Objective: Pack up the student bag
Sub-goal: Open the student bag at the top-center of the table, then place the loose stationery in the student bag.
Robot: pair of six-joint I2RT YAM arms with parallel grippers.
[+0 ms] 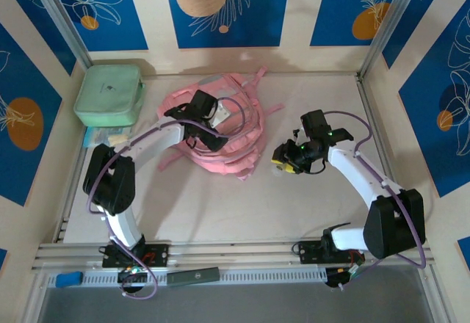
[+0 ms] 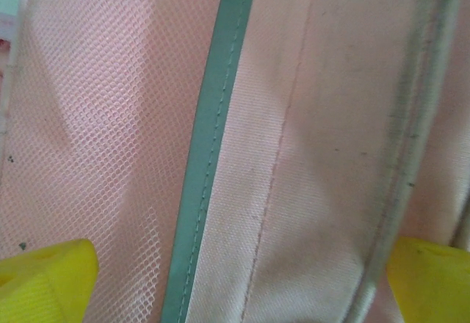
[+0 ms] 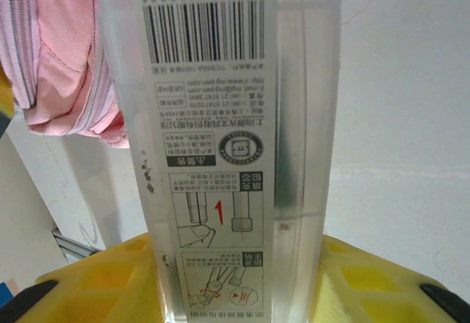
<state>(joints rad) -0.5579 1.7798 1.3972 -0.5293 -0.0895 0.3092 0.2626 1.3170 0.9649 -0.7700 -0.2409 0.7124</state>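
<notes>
The pink student bag (image 1: pixel 233 141) lies crumpled at the table's back centre. My left gripper (image 1: pixel 208 123) is held just over it. In the left wrist view its yellow fingertips (image 2: pixel 44 275) stand wide apart at the frame's lower corners, open, with pink fabric, mesh (image 2: pixel 95 117) and a teal trim strip (image 2: pixel 213 139) close behind them. My right gripper (image 1: pixel 285 163) hovers right of the bag, shut on a clear plastic box (image 3: pixel 213 117) with a barcode and instruction label. The box stands upright between the yellow fingers (image 3: pixel 95 286). A corner of the bag (image 3: pixel 59 51) shows at the upper left.
A mint-green zipped case (image 1: pixel 109 94) rests at the back left on some flat items. Metal frame posts and patterned walls close in the table. A small blue object (image 1: pixel 67 278) and a dark flat strip (image 1: pixel 194 275) lie on the front rail.
</notes>
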